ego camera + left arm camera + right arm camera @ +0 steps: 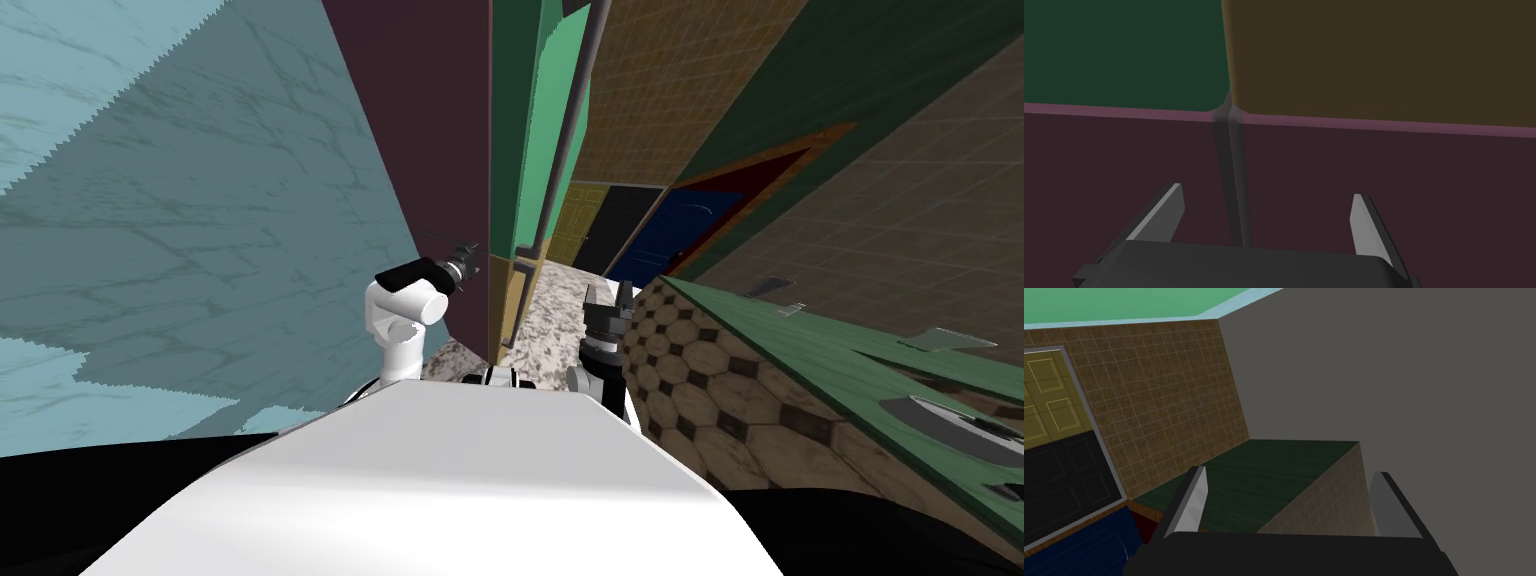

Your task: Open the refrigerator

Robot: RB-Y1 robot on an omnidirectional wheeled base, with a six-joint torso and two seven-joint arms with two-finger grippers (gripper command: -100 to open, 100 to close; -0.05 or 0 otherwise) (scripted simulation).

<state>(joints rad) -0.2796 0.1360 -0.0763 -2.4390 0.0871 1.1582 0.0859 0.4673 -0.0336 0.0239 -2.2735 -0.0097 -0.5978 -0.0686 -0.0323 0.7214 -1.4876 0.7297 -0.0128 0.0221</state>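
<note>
The refrigerator stands straight ahead, with its dark maroon side panel (420, 120) turned to me. Its front carries a green upper door (540, 120) and a tan lower door (515, 300), and a long grey handle (575, 120) runs down the green door. My left gripper (470, 262) points at the maroon side close to the front edge. In the left wrist view, my left gripper (1267, 191) is open over that maroon panel (1374, 200). A thin grey strip (1234, 190) passes between its fingers toward the green door (1124, 50) and the tan door (1374, 50). My right gripper (612, 295) hangs open, holding nothing.
A counter with a green top (800, 340) and a hexagon-patterned side (720, 400) runs along my right, with a sink (960, 425) in it. A teal wall (180, 200) is on the left. A narrow strip of speckled floor (555, 320) leads to a dark blue door (690, 225).
</note>
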